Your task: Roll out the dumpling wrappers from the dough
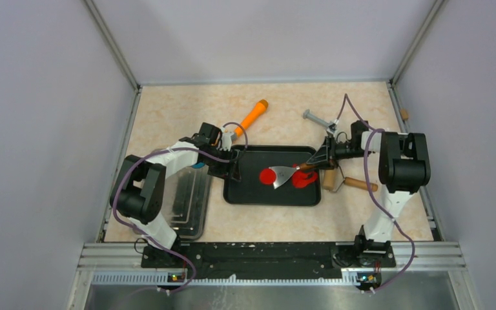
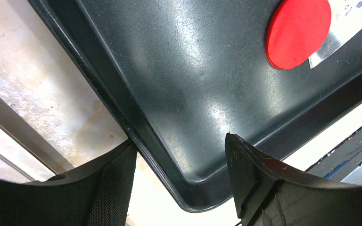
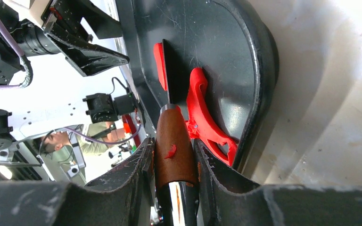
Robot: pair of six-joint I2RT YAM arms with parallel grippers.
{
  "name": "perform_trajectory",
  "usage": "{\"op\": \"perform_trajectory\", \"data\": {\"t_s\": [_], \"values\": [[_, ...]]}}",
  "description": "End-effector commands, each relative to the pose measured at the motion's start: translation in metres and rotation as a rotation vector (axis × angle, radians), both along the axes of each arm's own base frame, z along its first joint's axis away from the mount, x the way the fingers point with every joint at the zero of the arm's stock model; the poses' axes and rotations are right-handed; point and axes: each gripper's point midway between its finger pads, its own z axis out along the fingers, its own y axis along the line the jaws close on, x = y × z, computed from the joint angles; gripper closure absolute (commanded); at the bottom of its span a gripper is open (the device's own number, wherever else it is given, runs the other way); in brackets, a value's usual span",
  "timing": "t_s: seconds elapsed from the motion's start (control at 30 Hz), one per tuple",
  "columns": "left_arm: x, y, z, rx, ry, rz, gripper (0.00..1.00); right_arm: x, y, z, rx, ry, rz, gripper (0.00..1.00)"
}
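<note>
Scraper (image 1: 286, 174) is clamped in right gripper (image 3: 173, 142) (blade at dough (image 2: 297, 33) edge); left gripper (image 2: 180, 140) is spread open astride tray (image 1: 252, 194) corner.

The black rectangular plastic tray (image 1: 237, 194) lies mid-counter (image 1: 168, 116). The clear shallow plastic bin (image 1: 190, 206) is just beside its left edge and the wooden rolling pin (image 1: 330, 179) just beside its right edge, while the orange-handled implement (image 1: 253, 116) and the grey metal bolt-like piece (image 1: 315, 119) lie behind it. In the tray, the flat round red dough disc (image 1: 268, 175) lies left of the ragged red dough scrap (image 1: 305, 181), with the blade of the wooden-handled metal scraper (image 1: 285, 173) under the disc's right edge. The left tool (image 2: 180, 141) stands astride the tray's left rim, and the right tool (image 3: 173, 141) clamps the scraper's handle over the tray's right end.
</note>
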Motion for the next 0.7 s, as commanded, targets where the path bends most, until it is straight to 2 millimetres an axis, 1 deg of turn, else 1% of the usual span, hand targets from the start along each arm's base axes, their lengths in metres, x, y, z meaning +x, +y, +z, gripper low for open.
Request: {"op": "perform_trajectory", "data": {"t_s": [0.0,0.53,0.6,0.67], "values": [[0.001,-0.001,-0.003,-0.011,-0.003,-0.004,0.28,0.003,0.0,-0.038,-0.121,-0.051,0.042,1.0],[0.001,-0.002,-0.003,-0.015,-0.002,-0.01,0.28,0.002,0.01,-0.037,-0.064,-0.041,0.047,1.0],[0.001,-0.002,-0.003,-0.016,-0.003,-0.013,0.28,-0.002,0.018,-0.036,-0.053,-0.043,0.072,1.0],[0.001,-0.003,-0.002,-0.018,-0.005,-0.013,0.28,-0.002,0.021,-0.034,-0.035,-0.043,0.075,1.0]]}}
